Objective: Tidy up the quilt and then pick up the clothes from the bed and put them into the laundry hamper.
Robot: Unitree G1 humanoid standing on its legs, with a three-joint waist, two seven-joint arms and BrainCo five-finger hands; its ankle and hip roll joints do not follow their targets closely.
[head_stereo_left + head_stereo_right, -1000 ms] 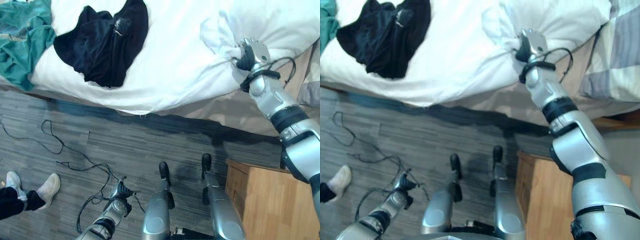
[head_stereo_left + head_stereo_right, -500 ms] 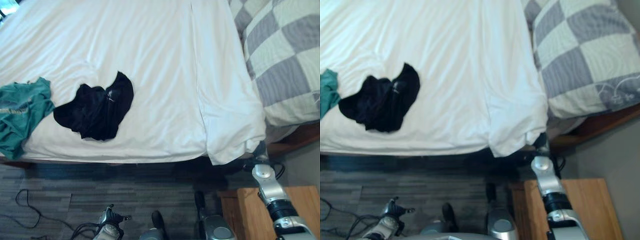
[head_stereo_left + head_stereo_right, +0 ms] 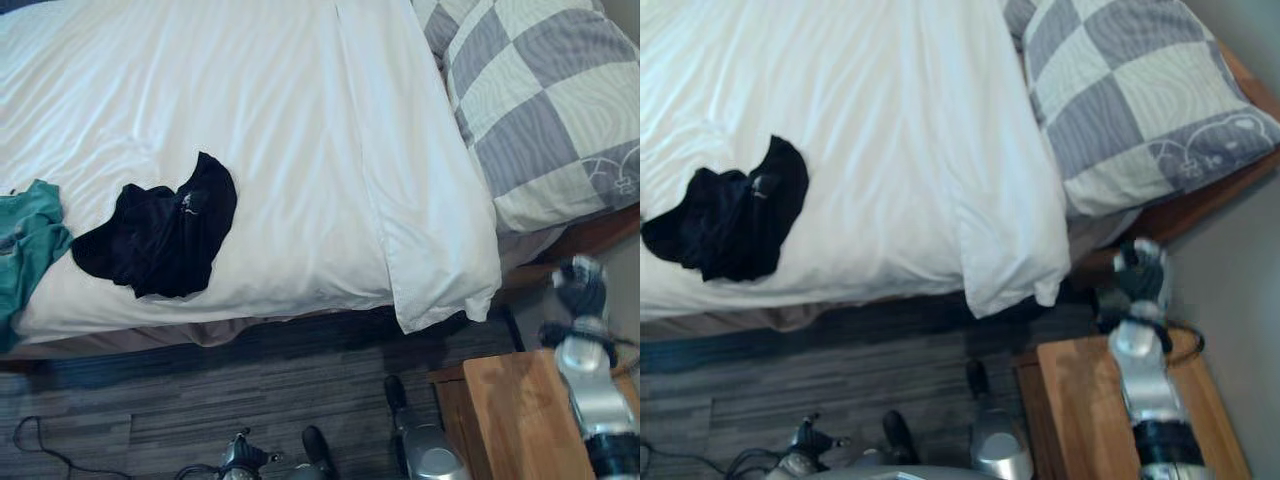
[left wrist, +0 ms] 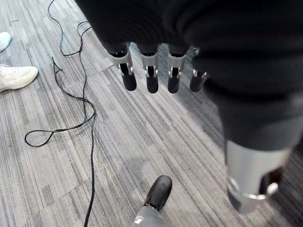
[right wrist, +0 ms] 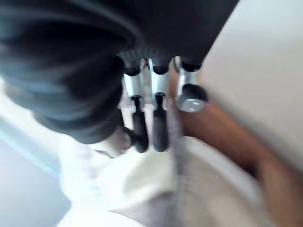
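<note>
The white quilt (image 3: 270, 150) lay spread nearly flat across the bed, its folded corner hanging over the near edge beside the checked pillow (image 3: 545, 100), so the chief risk seemed to be a careless reach for the clothes dragging it back into wrinkles. The black garment (image 3: 155, 235) sat crumpled near the bed's edge; a loose pinch might catch only one fold and let it slip to the floor (image 3: 250, 390). The teal garment (image 3: 30, 245), bunched at the edge to the left, looked a long reach. The right hand (image 3: 1140, 275) hung above the wooden nightstand (image 3: 1090, 400), fingers partly curled and empty. The left hand (image 4: 151, 71) hovered low over the floor, fingers straight, holding nothing.
</note>
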